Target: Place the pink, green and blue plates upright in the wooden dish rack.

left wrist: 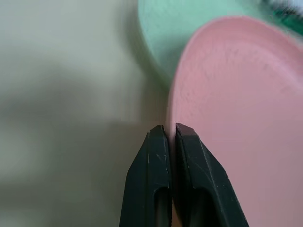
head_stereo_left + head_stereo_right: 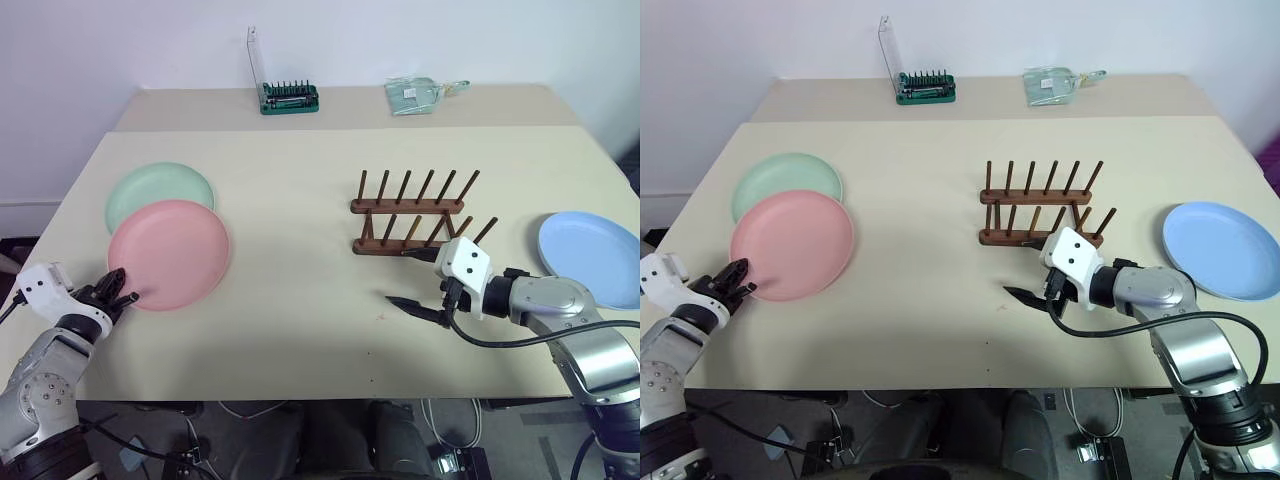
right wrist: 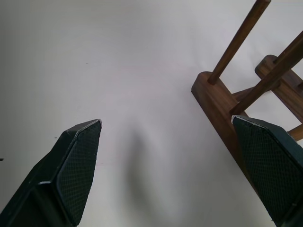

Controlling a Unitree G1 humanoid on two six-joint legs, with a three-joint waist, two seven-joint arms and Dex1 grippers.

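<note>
Table [image 2: 300, 330]: blue plate [image 2: 592, 255] at the right edge, pink plate [image 2: 170, 252] at left, overlapping the green plate [image 2: 155, 192] behind it. Rack [image 2: 412, 215] mid-table, empty.

Step in hand: first pick, pink plate. Left gripper [image 2: 117, 288] pinches its near rim. Next move likely calls for lifting clear of the green plate, tipping upright, and carrying to the rack.

Right gripper [image 2: 418, 278] spread wide, empty, just in front of the rack.

Left wrist view shows the rim caught between the closed fingers [image 1: 151, 165], which the head views leave unclear. Right wrist view shows the rack's near rail end and pegs close up.
</note>
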